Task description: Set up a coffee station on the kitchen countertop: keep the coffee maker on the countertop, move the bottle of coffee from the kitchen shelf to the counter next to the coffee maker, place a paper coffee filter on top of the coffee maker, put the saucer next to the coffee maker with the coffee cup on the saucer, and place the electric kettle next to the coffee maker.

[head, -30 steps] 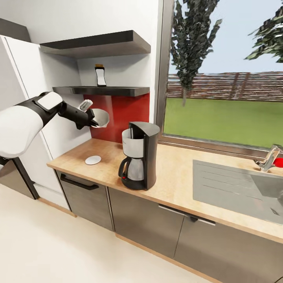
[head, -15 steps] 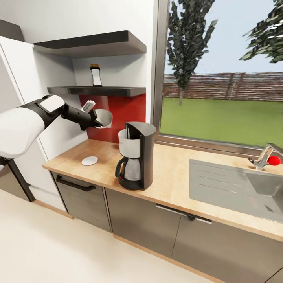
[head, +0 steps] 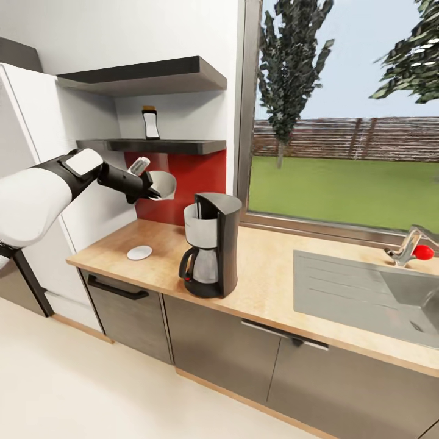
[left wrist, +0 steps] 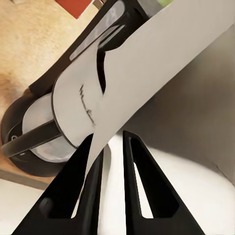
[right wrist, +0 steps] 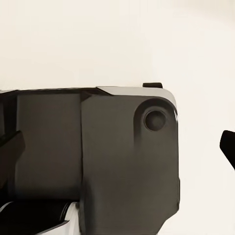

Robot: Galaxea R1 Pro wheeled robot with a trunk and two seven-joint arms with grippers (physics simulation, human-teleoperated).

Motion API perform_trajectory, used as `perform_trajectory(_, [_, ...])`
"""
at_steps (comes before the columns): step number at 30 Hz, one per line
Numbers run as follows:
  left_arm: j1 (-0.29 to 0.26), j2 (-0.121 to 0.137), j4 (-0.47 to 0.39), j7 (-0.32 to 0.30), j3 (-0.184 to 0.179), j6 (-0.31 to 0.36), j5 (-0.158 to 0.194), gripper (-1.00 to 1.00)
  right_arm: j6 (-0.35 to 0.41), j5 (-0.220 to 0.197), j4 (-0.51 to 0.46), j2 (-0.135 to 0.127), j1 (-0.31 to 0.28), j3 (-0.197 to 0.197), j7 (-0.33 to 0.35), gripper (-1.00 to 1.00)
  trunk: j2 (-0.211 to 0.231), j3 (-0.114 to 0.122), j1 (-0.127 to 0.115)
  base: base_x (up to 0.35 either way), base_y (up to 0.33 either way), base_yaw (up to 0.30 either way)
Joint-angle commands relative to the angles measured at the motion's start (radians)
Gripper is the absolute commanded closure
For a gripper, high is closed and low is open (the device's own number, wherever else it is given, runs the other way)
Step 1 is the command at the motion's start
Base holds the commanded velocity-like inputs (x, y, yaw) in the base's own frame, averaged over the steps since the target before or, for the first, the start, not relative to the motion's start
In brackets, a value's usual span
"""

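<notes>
The left hand [head: 148,188] is clenched on the paper coffee filter [head: 162,184], held in the air beside the coffee maker [head: 209,244] on the tabletop [head: 268,274]. The filter looks thin and floppy (easily crumpled), best pinched lightly at its rim

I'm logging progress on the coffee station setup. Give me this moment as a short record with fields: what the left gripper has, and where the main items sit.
left gripper: shut on the paper filter, held in the air left of and above the coffee maker
coffee maker: upright on the countertop, nothing on top yet
saucer: on the countertop, left of the coffee maker, apart from it, no cup on it
coffee bottle: upright on the lower shelf
sink: set in the countertop at right
</notes>
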Motion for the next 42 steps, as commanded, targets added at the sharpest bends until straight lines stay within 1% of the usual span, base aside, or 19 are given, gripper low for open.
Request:
perform_trajectory(1, [-0.002,0.0,0.003,-0.005,0.002,0.0,-0.006,1.0,-0.003,-0.001,0.0,0.0,0.0,-0.002,0.0,-1.0,-0.002,-0.001,0.001,0.0,0.0,0.0])
perform_trajectory(9, [0.004,-0.005,0.003,-0.005,0.004,0.0,-0.007,1.0,-0.003,-0.001,0.0,0.0,0.0,-0.004,0.0,-1.0,-0.002,0.012,0.001,0.0,0.0,0.0])
perform_trajectory(33, [0.009,-0.007,0.007,-0.005,0.004,0.0,-0.007,1.0,-0.003,-0.001,0.001,0.0,0.0,-0.004,0.0,-1.0,-0.002,0.049,0.001,0.0,0.0,0.0])
perform_trajectory(38, [0.009,-0.012,0.008,-0.005,0.004,0.0,-0.006,1.0,-0.003,-0.001,0.001,0.0,0.0,-0.004,0.0,-1.0,-0.002,0.057,0.001,0.0,0.0,0.0])
perform_trajectory(40, [0.013,-0.014,0.008,-0.005,0.004,0.0,-0.007,1.0,-0.003,-0.001,0.001,0.0,0.0,-0.004,0.0,-1.0,-0.002,0.06,0.001,0.0,0.0,0.0])
perform_trajectory(42, [0.039,-0.017,0.008,-0.005,0.004,0.0,-0.007,1.0,-0.003,-0.001,0.001,0.0,0.0,-0.004,0.0,-1.0,-0.002,0.063,0.001,0.0,0.0,0.0])
